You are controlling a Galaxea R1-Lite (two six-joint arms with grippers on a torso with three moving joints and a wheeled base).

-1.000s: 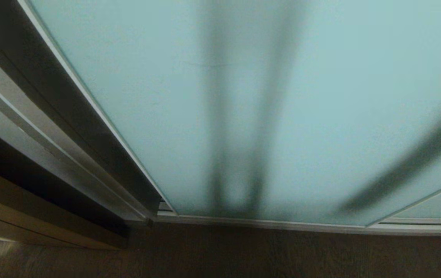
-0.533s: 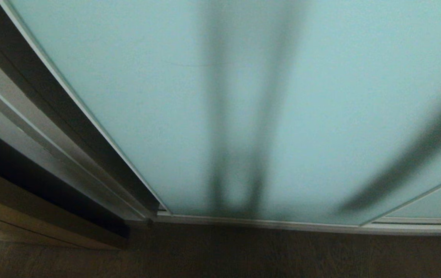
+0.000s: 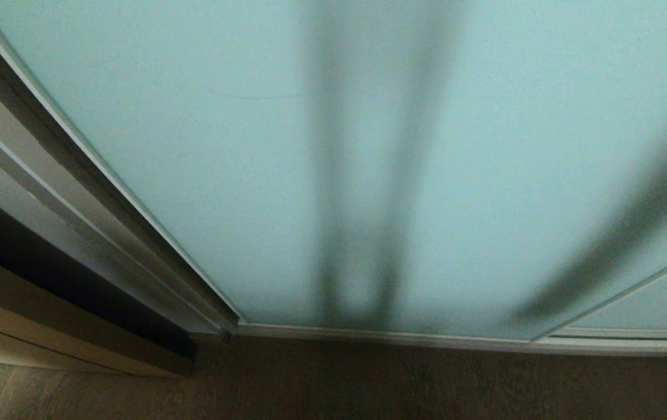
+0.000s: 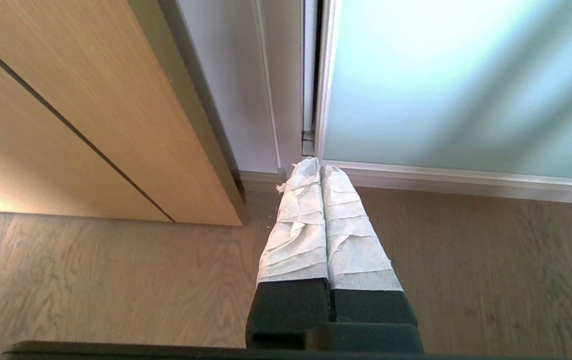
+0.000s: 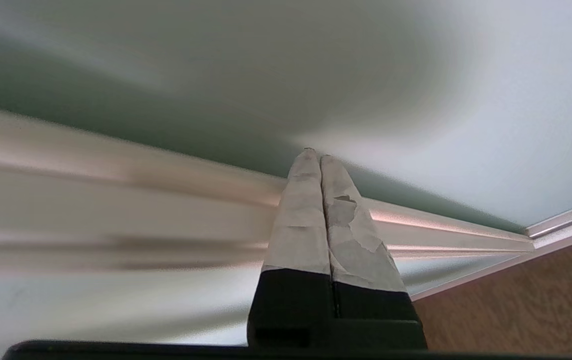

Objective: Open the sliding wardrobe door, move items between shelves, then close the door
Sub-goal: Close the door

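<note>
Against the sliding wardrobe door (image 5: 466, 100), I am pressing my right gripper (image 5: 315, 156), fingers closed together, holding nothing.

The sliding wardrobe door (image 3: 485, 146) is cut off above, its frosted glass hiding everything behind.

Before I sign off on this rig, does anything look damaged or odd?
Yes: the pale wrap on the right pincer is torn and peeling along one finger, and the left pincer has a frayed scrap at its tip. The sliding wardrobe door looks intact.
</note>
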